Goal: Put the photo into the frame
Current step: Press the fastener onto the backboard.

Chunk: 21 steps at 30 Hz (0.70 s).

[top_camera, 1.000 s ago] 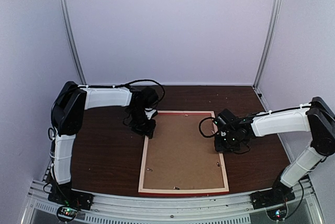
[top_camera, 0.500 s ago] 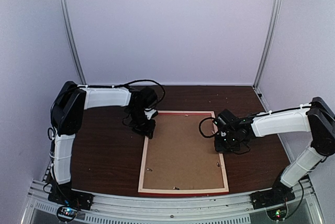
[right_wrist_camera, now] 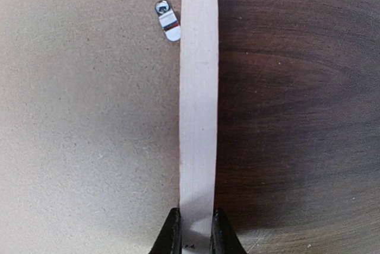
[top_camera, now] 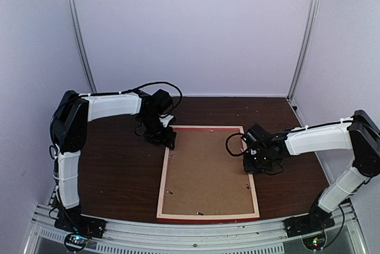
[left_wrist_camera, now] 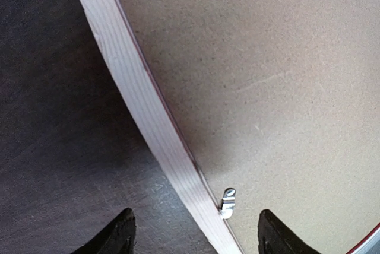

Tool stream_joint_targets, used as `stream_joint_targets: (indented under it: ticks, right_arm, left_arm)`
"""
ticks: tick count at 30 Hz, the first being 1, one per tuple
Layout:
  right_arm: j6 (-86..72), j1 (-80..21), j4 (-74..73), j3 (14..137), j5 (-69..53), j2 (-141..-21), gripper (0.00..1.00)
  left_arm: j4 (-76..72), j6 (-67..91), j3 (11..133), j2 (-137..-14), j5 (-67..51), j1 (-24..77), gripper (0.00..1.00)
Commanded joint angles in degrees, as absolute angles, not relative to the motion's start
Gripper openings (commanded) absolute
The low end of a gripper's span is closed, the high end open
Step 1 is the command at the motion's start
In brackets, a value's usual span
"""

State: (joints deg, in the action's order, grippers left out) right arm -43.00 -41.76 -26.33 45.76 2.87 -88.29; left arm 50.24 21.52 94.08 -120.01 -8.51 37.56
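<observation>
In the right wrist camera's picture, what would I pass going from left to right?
Brown backing board → small metal clip → pale wooden frame → dark table.

The frame lies flat in the middle, its rails low ridges. Bare table runs left, far and right of it. The left hand occupies the far-left corner; the right hand blocks the right rail's middle.

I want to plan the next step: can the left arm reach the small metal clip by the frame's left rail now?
Probably yes. The left gripper hangs open near the clip, which lies uncovered on the backing board beside the rail of the frame. Nothing stands between them.
</observation>
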Motion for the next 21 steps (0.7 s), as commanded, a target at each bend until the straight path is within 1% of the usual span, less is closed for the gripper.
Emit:
stream_joint_targets:
  ticks: [1,21]
  right_arm:
    - [-43.58,-42.05,-25.8,45.62,4.16,-86.49,0.0]
    - [-43.68,-42.06,-25.75,45.79,4.17,-86.65,0.0]
  left_arm:
    - [51.33,20.56,97.41,-120.87,-6.94,37.09,0.71]
    - [54.26,21.18,99.27,-125.46,-3.0,37.26,0.71]
